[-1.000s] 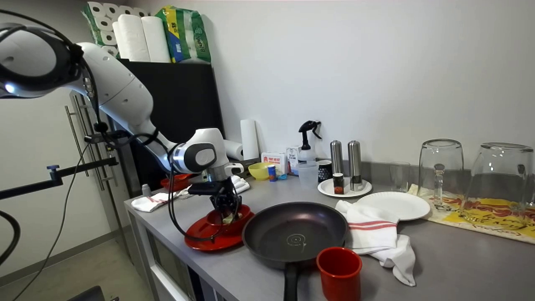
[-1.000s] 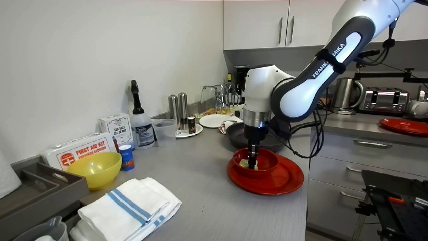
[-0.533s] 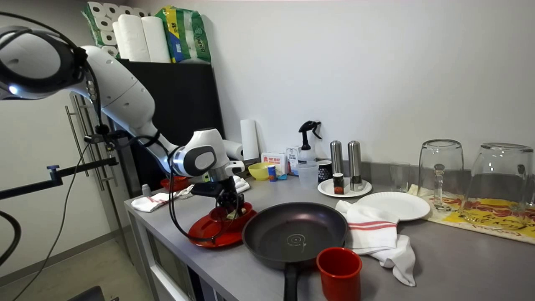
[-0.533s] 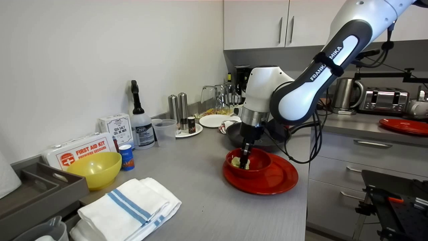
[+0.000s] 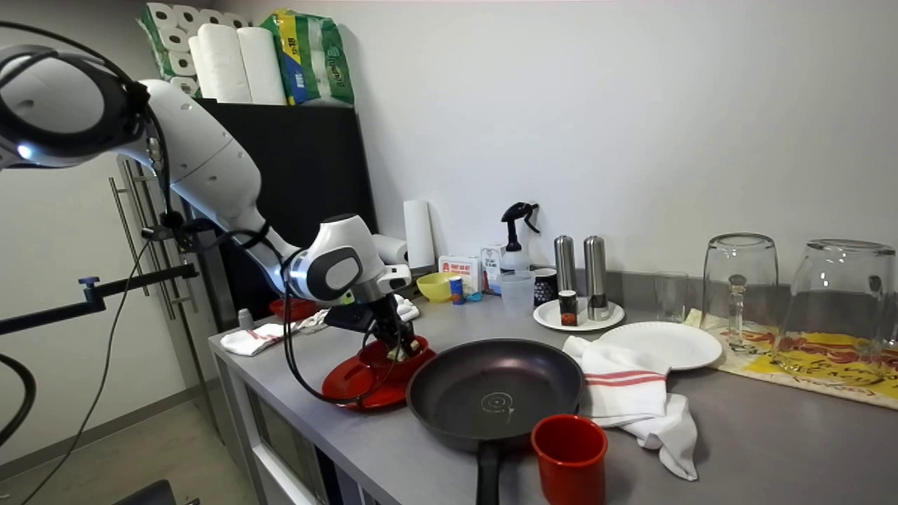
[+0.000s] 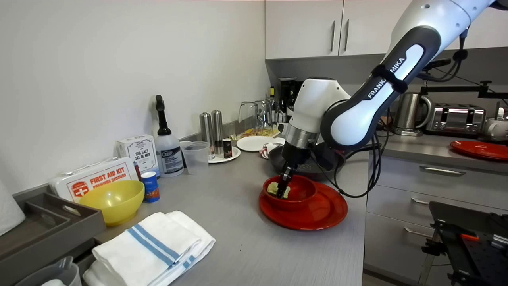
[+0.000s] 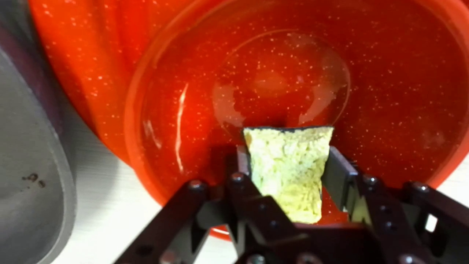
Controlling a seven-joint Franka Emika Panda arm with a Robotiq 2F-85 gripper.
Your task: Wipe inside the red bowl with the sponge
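The red bowl (image 6: 297, 203) stands on a red plate (image 6: 331, 212) on the counter. In the wrist view the bowl (image 7: 278, 80) fills most of the picture, with white specks or drops on its inside. My gripper (image 7: 291, 163) reaches down into the bowl, tilted. Its two pads are shut on the sponge (image 7: 287, 172), a small yellow-green block with a dark edge. In an exterior view the sponge (image 6: 273, 188) is low inside the bowl by the wall farthest from the arm. Whether its underside touches the bowl is hidden.
A black frying pan (image 5: 498, 393) stands close beside the plate. A red cup (image 5: 570, 459) and a white towel (image 5: 628, 386) are near it. A yellow bowl (image 6: 117, 200) and folded towels (image 6: 158, 242) lie at the other end. The counter's edge (image 6: 364, 238) is near the plate.
The gripper has moved the sponge across the bowl to its far wall and tilted more. The bowl and plate have slid together, leftward in one exterior view and slightly rightward in the other.
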